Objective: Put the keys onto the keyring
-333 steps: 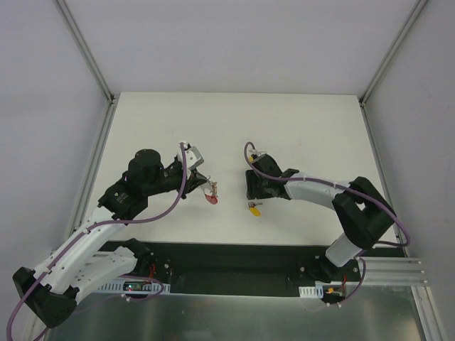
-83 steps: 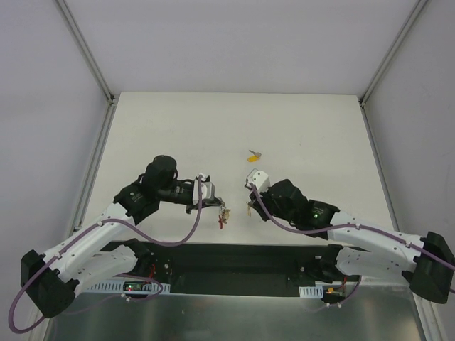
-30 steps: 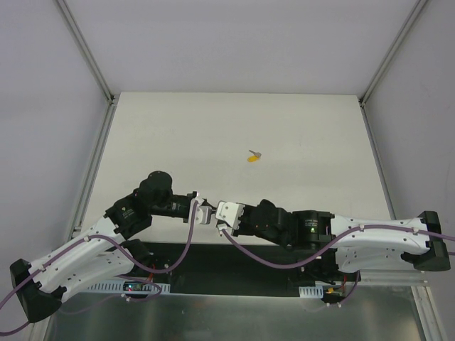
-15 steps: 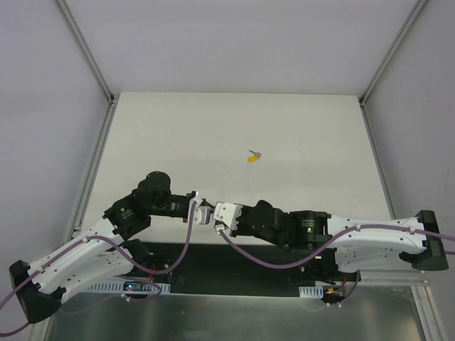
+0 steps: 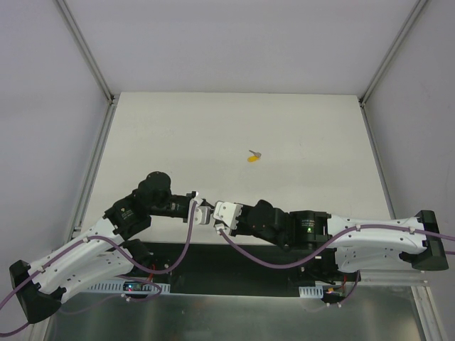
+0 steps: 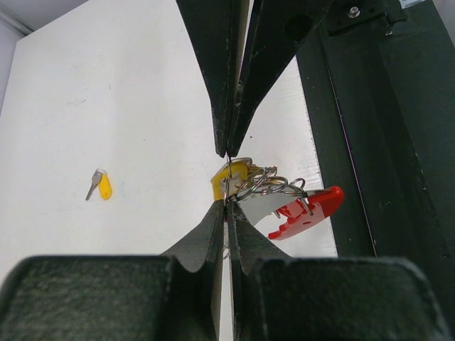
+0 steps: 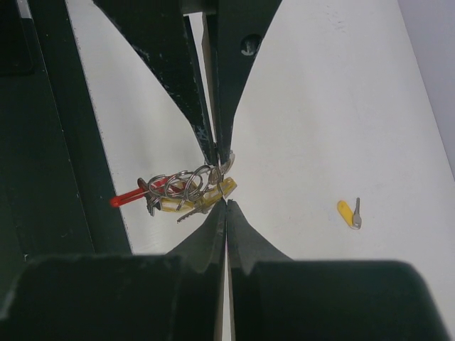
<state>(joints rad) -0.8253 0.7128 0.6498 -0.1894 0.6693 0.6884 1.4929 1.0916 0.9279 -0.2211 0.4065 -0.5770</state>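
Observation:
The keyring (image 6: 269, 186), a bunch of metal rings with a red piece (image 6: 311, 209), hangs between both grippers near the table's front edge. My left gripper (image 6: 227, 204) is shut on a thin wire of the bunch. My right gripper (image 7: 226, 203) is shut on a yellow-headed key (image 7: 226, 188) that lies against the rings (image 7: 178, 183). The two pairs of fingertips meet almost tip to tip (image 5: 211, 213). Another of the keys (image 5: 253, 156) lies loose on the table, farther back; it also shows as a key (image 6: 99, 186) in the left wrist view and a key (image 7: 350, 213) in the right wrist view.
The black base rail (image 5: 234, 259) runs along the near edge, just under the grippers, and shows as a dark strip (image 6: 377, 142) beside the bunch. Grey walls with metal frame posts (image 5: 89, 57) close in the white table (image 5: 298, 128).
Since a few seconds ago both arms have drawn back toward the near edge and brought their tips together at the bunch. Over the last second nothing visibly moved.

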